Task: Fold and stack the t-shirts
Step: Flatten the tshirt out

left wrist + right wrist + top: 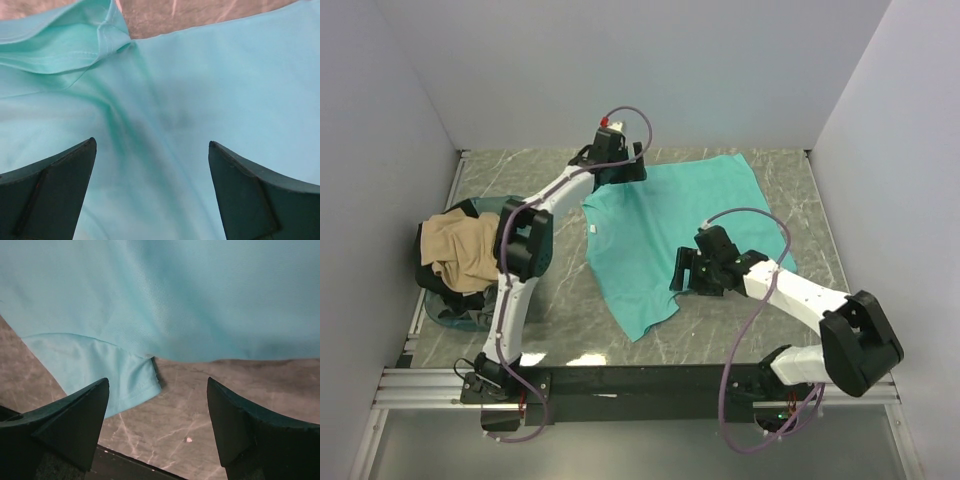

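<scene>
Now both pincers spread above the teal shirt

From above, the teal shirt lies flat on the marble surface. The left pincer hangs over its far corner and the right pincer over its near edge. Well left of both, a tan shirt tops a tub.

At the left wrist, the fingers stand wide apart on nothing, with teal cloth between them.

At the right wrist, the fingers are also spread. A sleeve lies ahead of the left one, and bare surface shows between them.
</scene>
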Robot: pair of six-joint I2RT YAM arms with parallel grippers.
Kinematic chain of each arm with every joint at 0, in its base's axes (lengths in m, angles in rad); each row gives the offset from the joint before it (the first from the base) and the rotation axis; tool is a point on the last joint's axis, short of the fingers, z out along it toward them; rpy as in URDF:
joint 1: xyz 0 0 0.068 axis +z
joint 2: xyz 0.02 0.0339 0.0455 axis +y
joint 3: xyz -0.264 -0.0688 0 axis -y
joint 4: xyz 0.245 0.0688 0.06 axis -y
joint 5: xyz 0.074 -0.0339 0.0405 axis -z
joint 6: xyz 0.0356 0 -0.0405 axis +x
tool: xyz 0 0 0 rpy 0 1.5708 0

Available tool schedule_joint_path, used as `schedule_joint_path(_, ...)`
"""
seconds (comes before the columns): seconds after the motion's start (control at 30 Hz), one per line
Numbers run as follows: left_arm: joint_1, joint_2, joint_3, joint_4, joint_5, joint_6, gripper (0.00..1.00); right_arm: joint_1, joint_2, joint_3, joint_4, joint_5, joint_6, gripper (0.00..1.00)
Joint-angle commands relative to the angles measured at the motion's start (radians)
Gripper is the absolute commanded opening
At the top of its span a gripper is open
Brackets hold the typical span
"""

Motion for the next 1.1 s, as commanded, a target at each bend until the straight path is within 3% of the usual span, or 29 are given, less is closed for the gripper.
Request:
schedule_joint_path(0.0, -0.016, -0.244, -0.078, 0.013, -0.018, 0.030, 0.99, 0.009, -0.080, 0.091, -0.062, 0.143, 0.026, 0.85)
schedule_joint_path(0.17, -0.065, -0.468, -0.401, 0.076, -0.067, -0.029, 0.99, -0.049, -0.111, 0.168, -0.131, 0.326, -0.041, 0.90)
schedule_joint_path(0.43, -0.183, -0.635, -0.791, 0.151, -0.035, -0.220, 0.99, -0.380, 0.088, 0.283, -0.049, 0.274, -0.158, 0.91)
schedule_joint_path(0.77, -0.203, -0.611, -0.952, 0.147, -0.056, -0.302, 1.00, -0.472, 0.422, 0.490, -0.078, 0.213, -0.198, 0.92)
schedule_joint_path(1.07, -0.200, -0.582, -0.979, 0.045, -0.176, -0.309, 0.99, -0.472, 0.386, 0.317, -0.079, 0.153, -0.167, 0.93)
